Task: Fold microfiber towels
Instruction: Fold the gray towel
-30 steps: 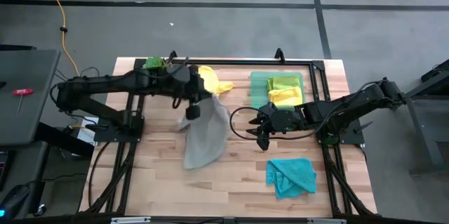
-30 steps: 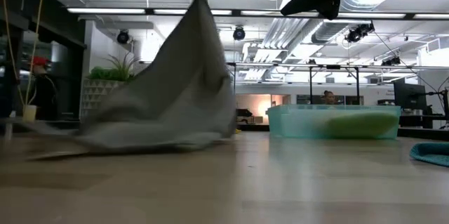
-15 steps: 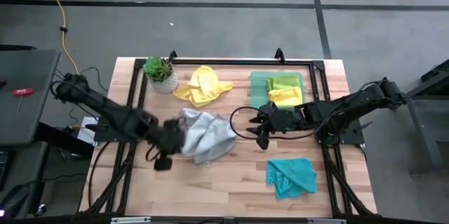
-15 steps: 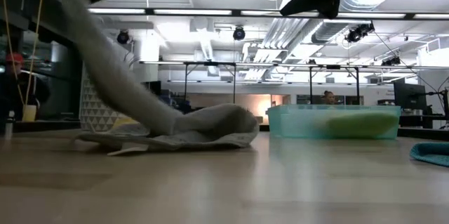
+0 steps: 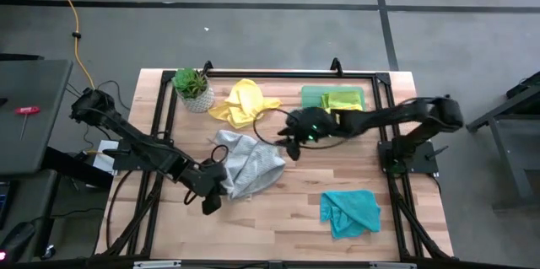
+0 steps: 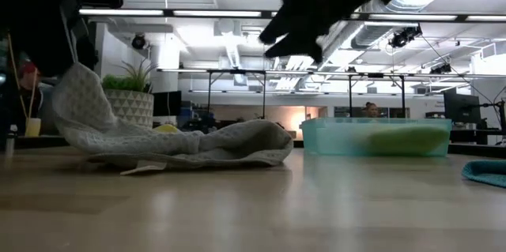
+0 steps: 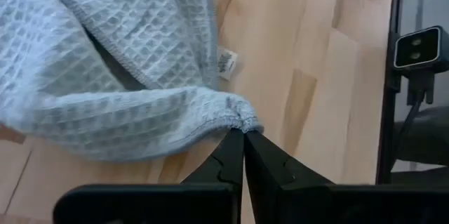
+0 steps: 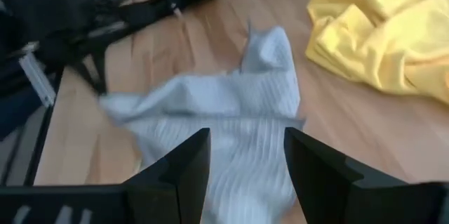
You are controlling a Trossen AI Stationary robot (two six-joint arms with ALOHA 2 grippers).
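A grey waffle-weave towel [image 5: 251,165] lies crumpled at the middle of the table. My left gripper [image 5: 219,186] is shut on its near-left end. My right gripper [image 5: 289,144] hovers open above the towel's far right part, touching nothing. In the right wrist view its fingers [image 8: 245,161] frame the grey towel [image 8: 224,112]. A yellow towel [image 5: 245,102] lies loose at the far side. A teal towel [image 5: 348,210] lies near the front right. Folded lime and yellow towels [image 5: 342,100] rest in a green tray [image 5: 310,94]. My left gripper pinches a bunched, hemmed corner of the grey towel [image 7: 237,119] between its two shut fingertips. The fingers slant down from the table's near left. That corner [image 6: 75,86] is held raised, and the rest of the towel [image 6: 205,143] lies slack on the table.
A small potted plant [image 5: 192,86] stands at the far left corner. A black frame [image 5: 278,73] runs along the far edge. Bare wood shows along the near edge [image 5: 270,231] between the grey and teal towels.
My left gripper has swung from the far middle toward the table's near left and down, rolling as it went, still shut on the grey towel. The towel, which hung draped, now lies crumpled on the table. My right gripper has moved left toward the grey towel.
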